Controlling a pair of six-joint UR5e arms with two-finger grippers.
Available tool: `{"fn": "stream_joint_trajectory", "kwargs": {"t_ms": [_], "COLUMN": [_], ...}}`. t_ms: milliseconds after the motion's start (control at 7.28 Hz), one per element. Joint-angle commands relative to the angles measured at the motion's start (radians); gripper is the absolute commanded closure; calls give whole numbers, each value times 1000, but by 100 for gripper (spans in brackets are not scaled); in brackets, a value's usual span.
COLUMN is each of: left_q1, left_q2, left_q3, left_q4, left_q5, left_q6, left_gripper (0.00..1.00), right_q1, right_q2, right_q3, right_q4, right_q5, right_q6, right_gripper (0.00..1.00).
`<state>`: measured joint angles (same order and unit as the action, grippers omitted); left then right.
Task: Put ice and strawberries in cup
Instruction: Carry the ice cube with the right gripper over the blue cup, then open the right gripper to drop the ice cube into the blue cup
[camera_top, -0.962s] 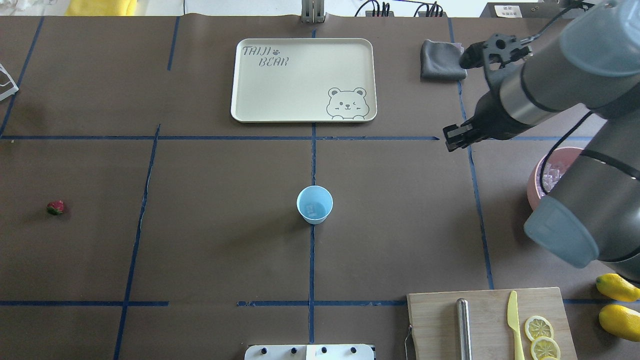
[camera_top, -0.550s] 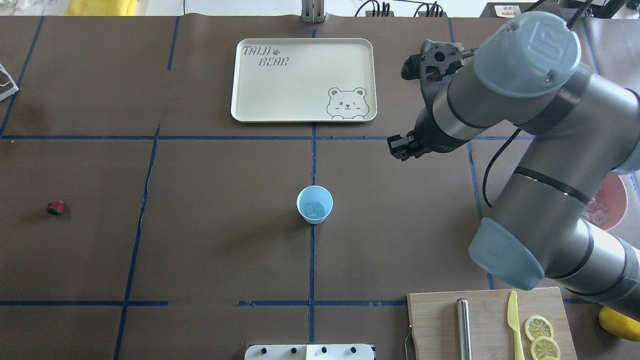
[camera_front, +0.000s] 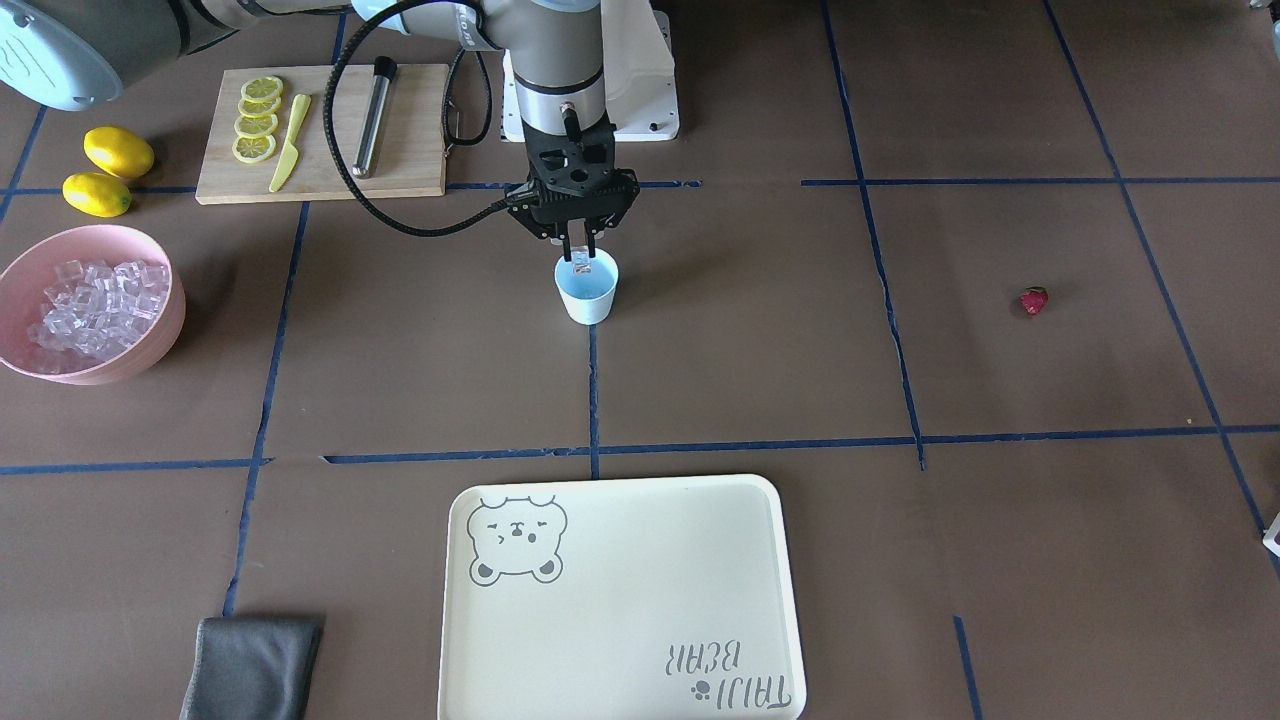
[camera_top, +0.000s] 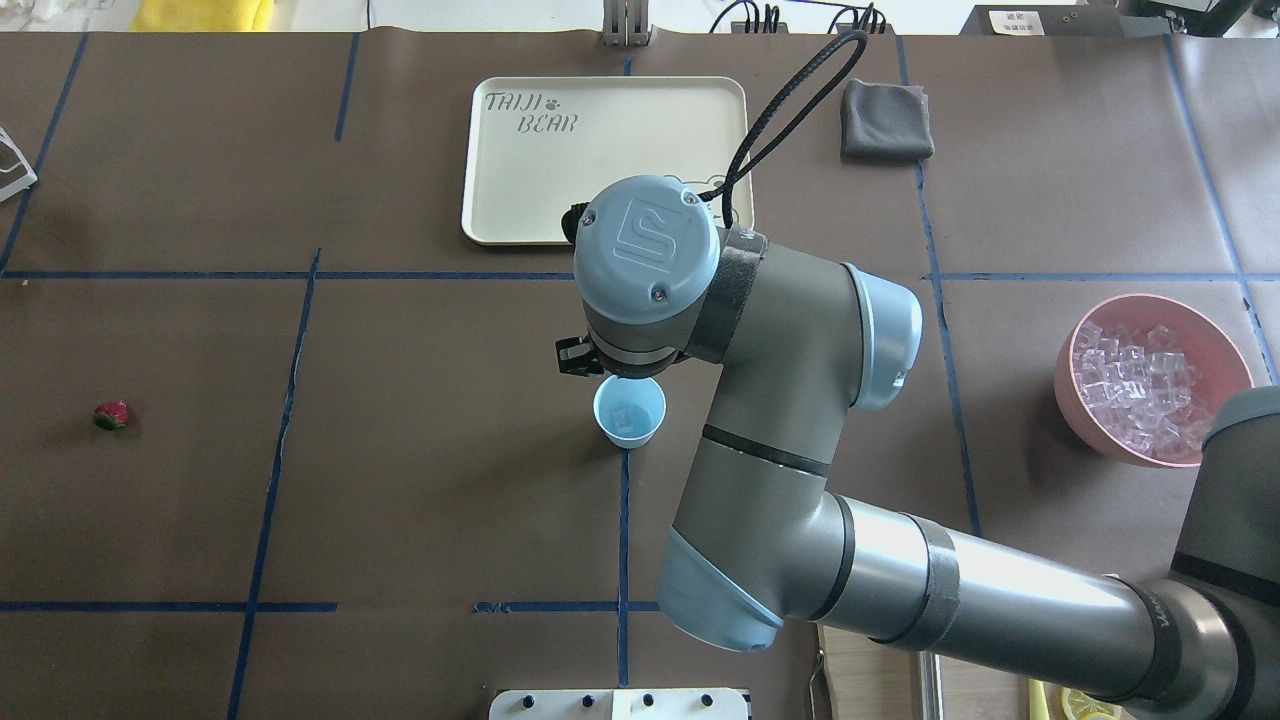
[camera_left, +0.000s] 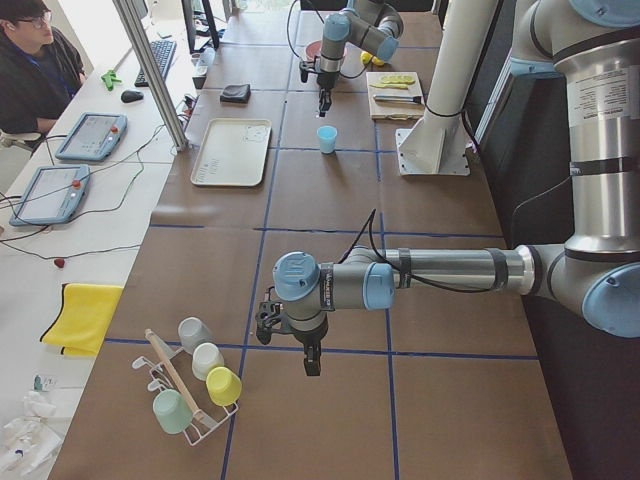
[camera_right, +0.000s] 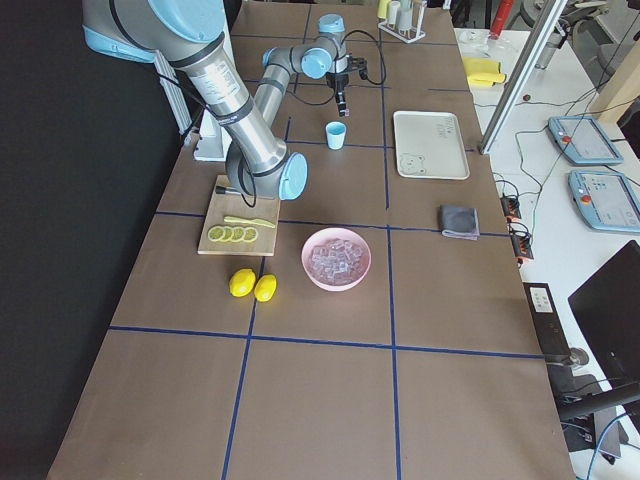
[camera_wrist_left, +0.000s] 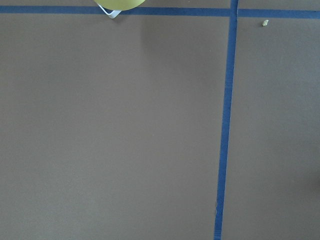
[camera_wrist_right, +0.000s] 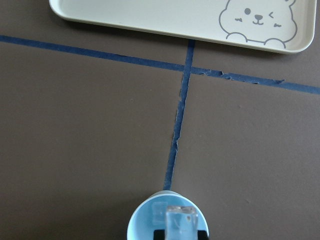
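Currently I note the right tool (camera_front: 579, 256) directly above the cup (camera_front: 588, 296), fingers pointing down and pinching one clear ice cube (camera_front: 582, 265) between them. The right wrist view confirms it: the cube sits between the two dark fingertips, over the cup's open mouth and just above its rim. The cup stands upright near the middle of the desk (camera_front: 760, 360), on a blue tape line. From overhead, something pale and glassy lies at the bottom of the cup; I cannot tell more.

The remaining ice (camera_front: 95, 305) is heaped in the pink bowl (camera_front: 176, 300), well apart from the cup on the robot's right side. The strawberry (camera_front: 1034, 300) lies alone on the desk, well apart from the cup on the robot's left side.

The left tool (camera_left: 311, 366) hangs low over bare desk, far from the cup; I cannot tell whether its fingers are spread or pressed together.
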<state>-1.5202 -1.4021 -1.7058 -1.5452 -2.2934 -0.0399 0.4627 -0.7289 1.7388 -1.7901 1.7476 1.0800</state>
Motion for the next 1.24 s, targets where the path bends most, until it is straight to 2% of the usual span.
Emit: {"fn": "stream_joint_trajectory", "kwargs": {"t_ms": [0, 412, 550, 824, 1099], "left_q1": [0, 0, 0, 0, 0], "left_q2": [0, 0, 0, 0, 0], "left_q3": [0, 0, 0, 0, 0], "left_q4": [-1, -1, -3, -3, -3], "left_q5": [0, 0, 0, 0, 0], "left_q6": [0, 0, 0, 0, 0], "left_gripper": [0, 0, 0, 0, 0], "right_q1": [-27, -36, -36, -41, -42], "right_q2": [-1, -14, -18, -17, -15], "right_q3": [-30, -27, -25, -21, -24], "right_q4": [17, 17, 17, 15, 14], "right_q5": [-8, -10, -19, -43, -43], "right_q6": [30, 31, 29, 31, 29], "right_gripper": [100, 100, 97, 1, 0]}}
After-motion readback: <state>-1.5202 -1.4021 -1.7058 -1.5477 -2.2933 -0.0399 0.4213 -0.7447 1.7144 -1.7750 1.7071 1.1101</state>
